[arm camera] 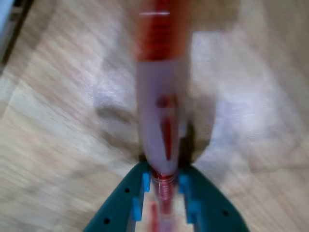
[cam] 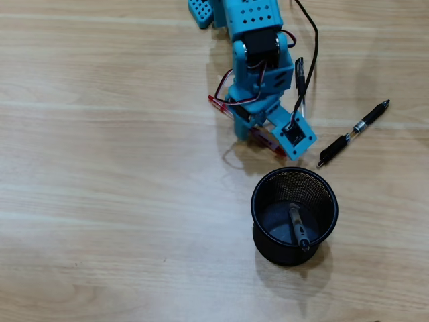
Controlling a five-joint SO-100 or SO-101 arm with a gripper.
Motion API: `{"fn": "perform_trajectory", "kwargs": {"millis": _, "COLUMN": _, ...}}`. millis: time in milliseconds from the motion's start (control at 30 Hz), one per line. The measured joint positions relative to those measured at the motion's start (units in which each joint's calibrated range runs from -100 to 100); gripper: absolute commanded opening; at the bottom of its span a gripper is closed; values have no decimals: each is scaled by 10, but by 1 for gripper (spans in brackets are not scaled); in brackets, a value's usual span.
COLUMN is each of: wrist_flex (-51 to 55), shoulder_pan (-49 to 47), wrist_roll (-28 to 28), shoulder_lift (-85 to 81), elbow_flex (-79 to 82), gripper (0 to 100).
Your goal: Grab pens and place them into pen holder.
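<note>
My turquoise two-finger gripper (arm camera: 163, 186) is closed down to the width of the slim red-and-clear pen (arm camera: 161, 121), pinching it near its middle, so the barrel runs straight out ahead of the wrist camera. That view is blurred, but the red ink tube inside the clear body and the spring between my fingertips are plain enough. I hold it around the middle so that the free length can be tipped into a cup.

From overhead, my blue arm (cam: 258, 60) sits at the top of the pale wooden table (cam: 100, 168), with the pen's red tip poking out on its left side, near the tabletop. The round black wire-mesh pen holder (cam: 265, 225) stands just below my gripper, apart from it, and a grey-and-clear pen (cam: 297, 228) already leans inside.

A black pen with a silver band (cam: 354, 132) lies to the right on the table, and a clear pen with a black cap (cam: 300, 86) lies beside my arm. I judge both are waiting their turn.
</note>
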Motion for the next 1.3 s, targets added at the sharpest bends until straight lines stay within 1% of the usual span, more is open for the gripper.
{"fn": "perform_trajectory", "kwargs": {"millis": 367, "wrist_flex": 7, "shoulder_pan": -5, "wrist_roll": 0, "shoulder_lift": 0, "elbow_flex": 2, "gripper": 2}}
{"fn": "perform_trajectory", "kwargs": {"millis": 500, "wrist_flex": 8, "shoulder_pan": -4, "wrist_roll": 0, "shoulder_lift": -37, "elbow_flex": 17, "gripper": 2}}
{"fn": "perform_trajectory", "kwargs": {"millis": 700, "wrist_flex": 9, "shoulder_pan": 27, "wrist_roll": 0, "shoulder_lift": -172, "elbow_flex": -12, "gripper": 2}}
{"fn": "perform_trajectory", "kwargs": {"millis": 833, "wrist_flex": 9, "shoulder_pan": 47, "wrist_roll": 0, "shoulder_lift": -295, "elbow_flex": -73, "gripper": 2}}
{"fn": "perform_trajectory", "kwargs": {"millis": 900, "wrist_flex": 9, "shoulder_pan": 53, "wrist_roll": 0, "shoulder_lift": -331, "elbow_flex": -94, "gripper": 2}}
{"fn": "perform_trajectory", "kwargs": {"millis": 1033, "wrist_flex": 9, "shoulder_pan": 61, "wrist_roll": -19, "shoulder_lift": -397, "elbow_flex": -142, "gripper": 2}}
{"fn": "perform_trajectory", "kwargs": {"millis": 1167, "wrist_flex": 9, "shoulder_pan": 55, "wrist_roll": -41, "shoulder_lift": -410, "elbow_flex": -172, "gripper": 2}}
{"fn": "perform_trajectory", "kwargs": {"millis": 1200, "wrist_flex": 3, "shoulder_pan": 55, "wrist_roll": -48, "shoulder_lift": -410, "elbow_flex": -177, "gripper": 2}}
{"fn": "perform_trajectory", "kwargs": {"millis": 1233, "wrist_flex": -24, "shoulder_pan": 55, "wrist_roll": -59, "shoulder_lift": -410, "elbow_flex": -181, "gripper": 2}}
{"fn": "perform_trajectory", "kwargs": {"millis": 1300, "wrist_flex": -49, "shoulder_pan": 43, "wrist_roll": -64, "shoulder_lift": -408, "elbow_flex": -184, "gripper": 2}}
